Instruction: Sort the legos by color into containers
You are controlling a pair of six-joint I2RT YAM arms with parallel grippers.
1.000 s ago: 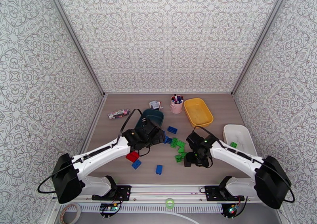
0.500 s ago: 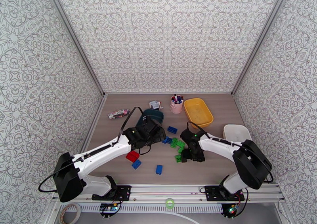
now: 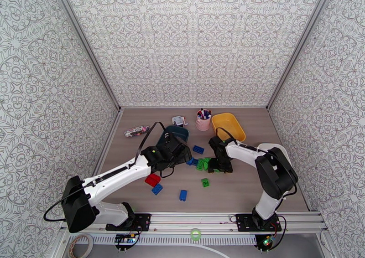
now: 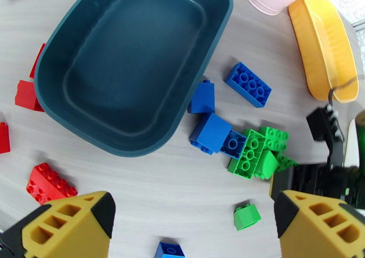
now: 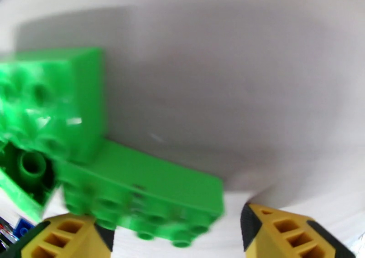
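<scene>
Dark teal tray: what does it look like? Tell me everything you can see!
The dark teal tray is a shallow tub of smooth, slightly shiny plastic, with rounded corners and a thick rim. It is empty, with no bricks inside. It sits flat on the wood-look table. A blue brick lies close beside its edge on one side, and a red brick peeks out beside the other.

Top external: you look from high behind the near edge, down and forward over the whole table.
Left wrist: you look steeply down from some height onto the dark teal tray.
Right wrist: you sit very close to the green legos, and the picture is blurred.
Shared: all three views catch the green legos; the top and left wrist views share the dark teal tray.
</scene>
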